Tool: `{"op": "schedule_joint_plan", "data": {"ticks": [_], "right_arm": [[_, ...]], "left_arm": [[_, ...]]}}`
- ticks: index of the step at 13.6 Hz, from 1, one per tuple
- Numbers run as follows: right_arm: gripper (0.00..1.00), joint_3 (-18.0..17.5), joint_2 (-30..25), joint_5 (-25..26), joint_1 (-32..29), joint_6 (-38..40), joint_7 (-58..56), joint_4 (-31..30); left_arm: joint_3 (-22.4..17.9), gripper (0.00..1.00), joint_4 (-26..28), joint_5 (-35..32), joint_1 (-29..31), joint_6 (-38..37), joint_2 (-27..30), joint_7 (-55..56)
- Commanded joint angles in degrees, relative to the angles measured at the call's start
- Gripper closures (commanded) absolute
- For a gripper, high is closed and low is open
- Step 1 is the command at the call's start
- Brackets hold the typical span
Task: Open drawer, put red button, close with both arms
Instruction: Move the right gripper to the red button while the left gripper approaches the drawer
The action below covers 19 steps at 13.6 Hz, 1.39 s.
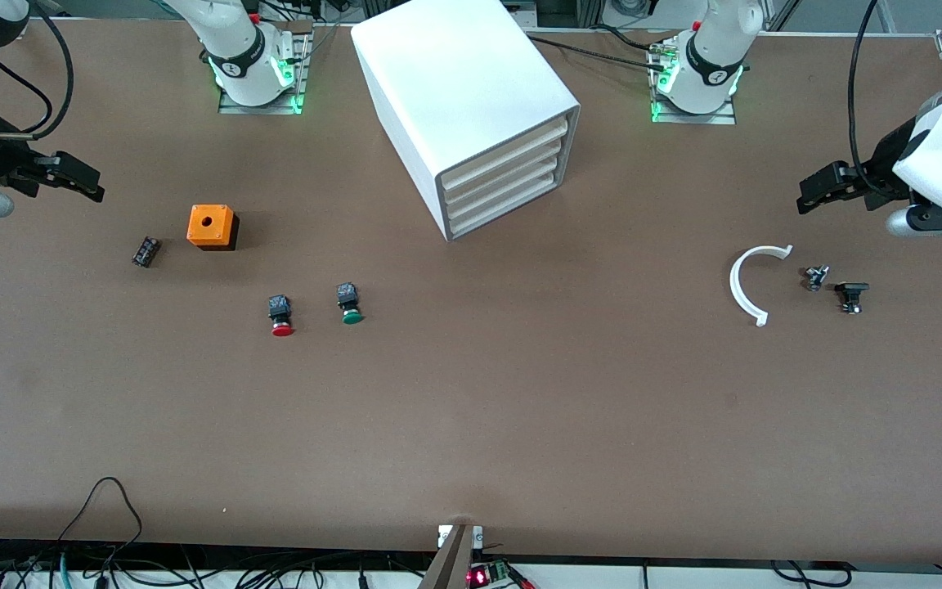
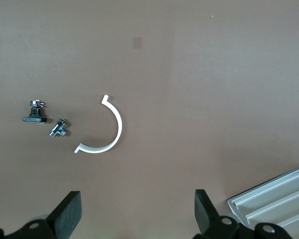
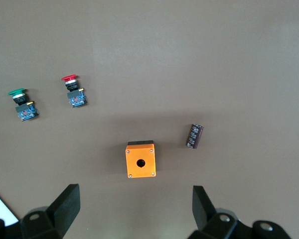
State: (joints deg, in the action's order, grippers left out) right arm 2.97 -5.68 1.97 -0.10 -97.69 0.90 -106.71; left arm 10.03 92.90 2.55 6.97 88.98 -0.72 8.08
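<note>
While both arms wait high at the two ends of the desk [image 1: 471, 425], nothing on it is held.

Cabinet: the large white cabinet [image 1: 459, 98] stands on the desk between the two arm bases, its front turned toward the front camera and angled to the left arm's end.
Drawer: all four drawers [image 1: 504, 184] sit flush in the cabinet, cream front strips stacked one above another; none is pulled out.
Red button: the red button [image 1: 280, 315] lies on its side on the bare desk, nearer the front camera than the cabinet and toward the right arm's end, red cap pointing at the front camera.
Green button: the green button [image 1: 348, 303] lies just beside the red one, toward the cabinet, apart from it, cap pointing the same way.
Orange box: an orange box [image 1: 211, 226] with a round hole in its top sits farther from the front camera than the red button, toward the right arm's end.
Black cylinder: a small dark cylinder [image 1: 145, 251] lies beside the orange box, closer still to that end.
White arc: a white half-ring [image 1: 745, 286] lies flat toward the left arm's end.
Small parts: two small black-and-metal parts [image 1: 816, 277] [image 1: 851, 295] lie just beside the arc.
Left gripper: the left gripper [image 2: 137, 216] hangs over the desk above the arc, jaws wide, holding nothing.
Right gripper: the right gripper [image 3: 137, 211] hangs over the desk above the orange box, jaws wide, holding nothing.
</note>
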Motion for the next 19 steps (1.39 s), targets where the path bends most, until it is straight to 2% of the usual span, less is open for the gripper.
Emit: {"op": "schedule_joint_plan", "data": {"ticks": [1,5,9,10,12,14,17,19], "right_arm": [[0.00,-0.24,1.98,-2.23,0.45,-1.09,-0.99,0.88],[0.00,-0.33,10.05,-2.76,4.13,-7.58,-0.02,4.05],[0.00,-0.33,17.97,-3.03,8.17,-15.58,0.07,4.58],[0.00,-0.33,19.20,-3.11,9.66,-17.34,0.15,4.58],[0.00,-0.33,22.11,-3.90,11.00,-21.47,2.07,4.49],[0.00,-0.33,23.87,-3.91,11.08,-22.10,2.00,4.58],[0.00,-1.03,27.47,-3.82,11.17,-23.15,0.34,3.88],[0.00,-2.34,27.83,-3.73,11.17,-27.27,-2.82,0.29]], "left_arm": [[0.43,0.00,-1.40,0.26,0.24,-0.83,-0.15,-0.79],[1.57,0.00,-1.67,0.08,0.06,-0.92,-0.07,0.09],[1.22,0.00,-1.67,0.35,0.50,-0.92,-0.33,-0.87],[1.22,0.00,-1.75,0.35,0.42,-0.92,-2.16,-0.70],[1.22,0.00,-0.96,-0.62,-1.07,-0.92,-2.53,-0.44],[0.70,0.00,-0.61,-0.62,-1.96,-0.92,-2.18,-0.79],[0.96,0.00,4.73,-0.27,-3.45,-1.01,-3.31,-1.05],[1.31,0.00,7.55,1.13,-3.45,-0.48,-7.78,-1.14]]}}
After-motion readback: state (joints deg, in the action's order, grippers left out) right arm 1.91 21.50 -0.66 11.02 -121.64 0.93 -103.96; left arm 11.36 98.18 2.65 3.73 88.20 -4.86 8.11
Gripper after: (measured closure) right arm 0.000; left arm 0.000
